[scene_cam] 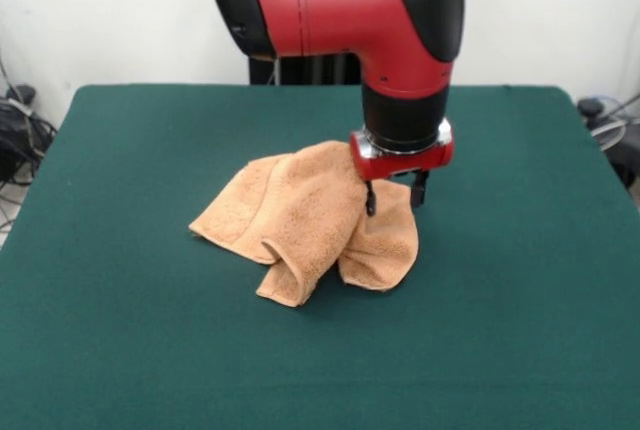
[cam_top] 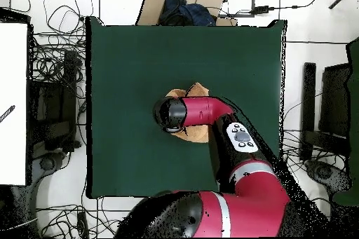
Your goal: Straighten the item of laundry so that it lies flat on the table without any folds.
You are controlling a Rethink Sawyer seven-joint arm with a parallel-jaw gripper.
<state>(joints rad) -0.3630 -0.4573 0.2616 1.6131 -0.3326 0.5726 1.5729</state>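
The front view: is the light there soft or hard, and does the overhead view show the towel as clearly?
Front view: soft, even light; the peach-orange towel casts only a faint shadow on the green table, no glare, and the gripper and its dark fingers stay readable. Overhead view: the red arm covers most of the towel; only edges show.

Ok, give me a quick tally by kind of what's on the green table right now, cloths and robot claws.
Peach-orange terry-cloth towel, crumpled with folds: 1
Black-fingered claw on the red arm, at the towel's edge: 1
Total: 2, on the dark green felt table
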